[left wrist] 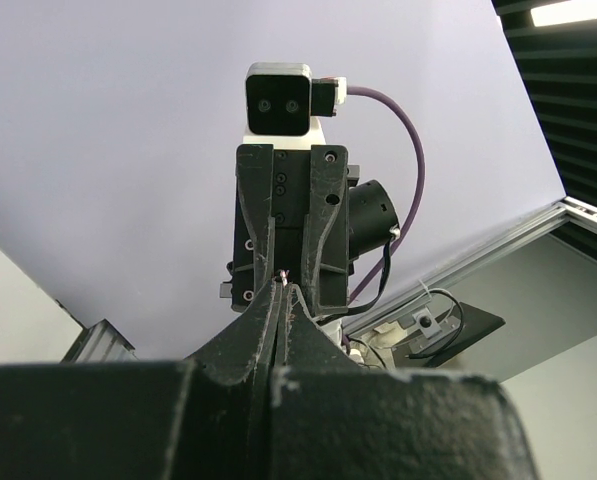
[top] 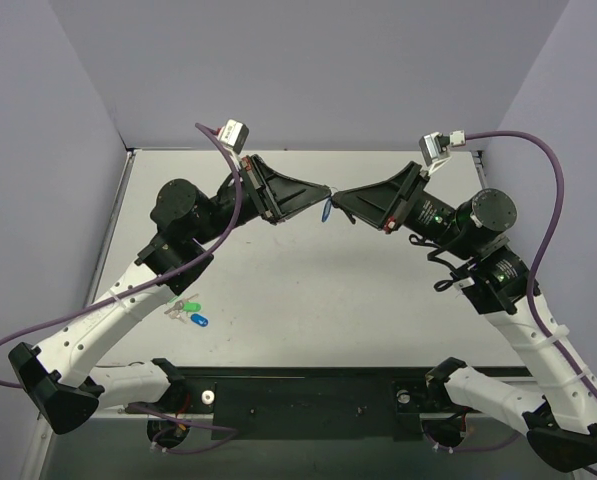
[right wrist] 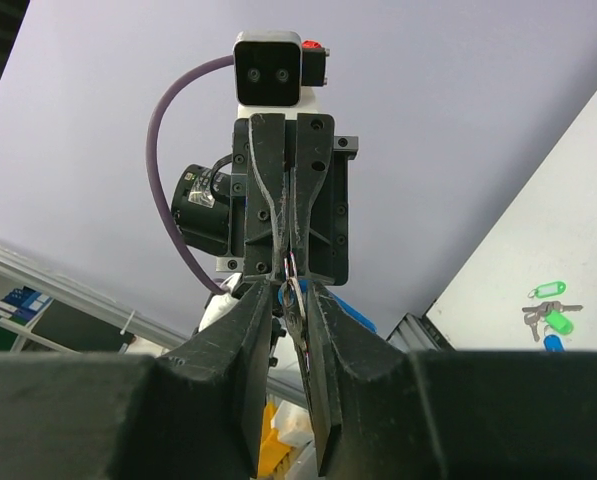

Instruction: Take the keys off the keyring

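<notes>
Both grippers meet tip to tip in mid-air above the table (top: 308,290). My left gripper (top: 327,192) is shut on the thin metal ring of the keyring, whose light-blue tag (top: 326,211) hangs just below the tips. In the left wrist view its fingers (left wrist: 283,285) are pressed together, with only a speck of wire showing at the tip. In the right wrist view my right gripper (right wrist: 289,284) stands narrowly open around the same metal ring (right wrist: 294,310). The ring lies against one finger, with a gap to the other. The blue tag (right wrist: 344,311) shows behind.
A bunch of green and dark blue tags with keys (top: 188,308) lies on the table near the left arm, and the same bunch (right wrist: 548,310) shows in the right wrist view. Pale walls close the table at the left, back and right.
</notes>
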Controlling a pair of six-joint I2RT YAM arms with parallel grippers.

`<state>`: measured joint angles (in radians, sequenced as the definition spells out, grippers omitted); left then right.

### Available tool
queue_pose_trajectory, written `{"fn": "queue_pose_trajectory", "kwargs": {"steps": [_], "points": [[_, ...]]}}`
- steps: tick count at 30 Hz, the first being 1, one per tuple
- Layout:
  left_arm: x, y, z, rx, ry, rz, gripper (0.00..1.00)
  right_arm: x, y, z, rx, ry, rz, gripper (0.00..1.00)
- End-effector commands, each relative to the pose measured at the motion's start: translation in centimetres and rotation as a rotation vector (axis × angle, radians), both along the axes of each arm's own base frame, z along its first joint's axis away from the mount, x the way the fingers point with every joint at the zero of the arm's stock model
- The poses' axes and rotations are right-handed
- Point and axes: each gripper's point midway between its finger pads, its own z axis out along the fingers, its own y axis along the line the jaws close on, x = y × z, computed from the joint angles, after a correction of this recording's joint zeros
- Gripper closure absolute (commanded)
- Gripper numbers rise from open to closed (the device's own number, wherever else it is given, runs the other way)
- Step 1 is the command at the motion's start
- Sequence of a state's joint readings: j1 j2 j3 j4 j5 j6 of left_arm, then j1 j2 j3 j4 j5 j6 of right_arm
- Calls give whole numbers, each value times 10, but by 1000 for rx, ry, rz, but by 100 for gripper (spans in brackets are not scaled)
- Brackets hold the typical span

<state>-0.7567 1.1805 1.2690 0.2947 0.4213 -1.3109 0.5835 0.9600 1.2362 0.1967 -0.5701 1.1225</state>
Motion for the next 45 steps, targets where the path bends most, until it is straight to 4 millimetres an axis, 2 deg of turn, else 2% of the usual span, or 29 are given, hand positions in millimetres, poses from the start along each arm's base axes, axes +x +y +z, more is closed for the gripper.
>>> {"fn": "queue_pose_trajectory", "kwargs": {"steps": [1, 4, 7, 13, 19, 20, 23, 24, 25, 27, 34, 39, 41, 42, 43, 44, 45], "points": [[-5, 9, 17, -24, -60, 30, 100, -7, -5, 34, 62, -112, -10, 84], [-7, 9, 17, -22, -64, 27, 100, -7, -5, 34, 60, -108, -6, 87], [-7, 10, 18, -23, -66, 29, 100, -8, -3, 34, 59, -107, 6, 100], [-8, 14, 18, -9, -76, 51, 100, -9, -2, 27, 37, -97, 15, 100], [-15, 8, 9, 102, -126, 6, 100, -17, 2, 12, -31, -96, 61, 100], [-20, 8, 12, 128, -172, -15, 100, -19, 3, 4, -58, -82, 76, 100], [-29, 5, -4, 251, -188, -72, 100, -27, 3, -13, -128, -83, 106, 100], [-34, 5, -2, 274, -231, -97, 100, -29, 3, -16, -142, -85, 116, 100], [-36, 5, -12, 315, -210, -121, 100, -33, 1, -22, -171, -90, 121, 100], [-42, 6, -15, 347, -233, -156, 100, -35, -1, -36, -223, -77, 122, 100], [-64, 12, -10, 351, -292, -258, 100, -43, -5, -54, -292, -90, 153, 100], [-62, 14, -10, 377, -303, -242, 100, -43, -7, -59, -325, -81, 145, 100], [-54, 18, -5, 363, -294, -173, 88, -37, -10, -60, -328, -70, 108, 100], [-51, 22, -1, 336, -304, -125, 74, -35, -10, -59, -323, -58, 100, 100], [-40, 19, -15, 333, -231, -93, 68, -30, -11, -56, -318, -58, 75, 100], [-44, 26, 4, 246, -278, -57, 53, -28, -12, -55, -309, -43, 62, 100], [-42, 30, 3, 201, -241, -30, 43, -24, -11, -51, -290, -36, 47, 100]]}}
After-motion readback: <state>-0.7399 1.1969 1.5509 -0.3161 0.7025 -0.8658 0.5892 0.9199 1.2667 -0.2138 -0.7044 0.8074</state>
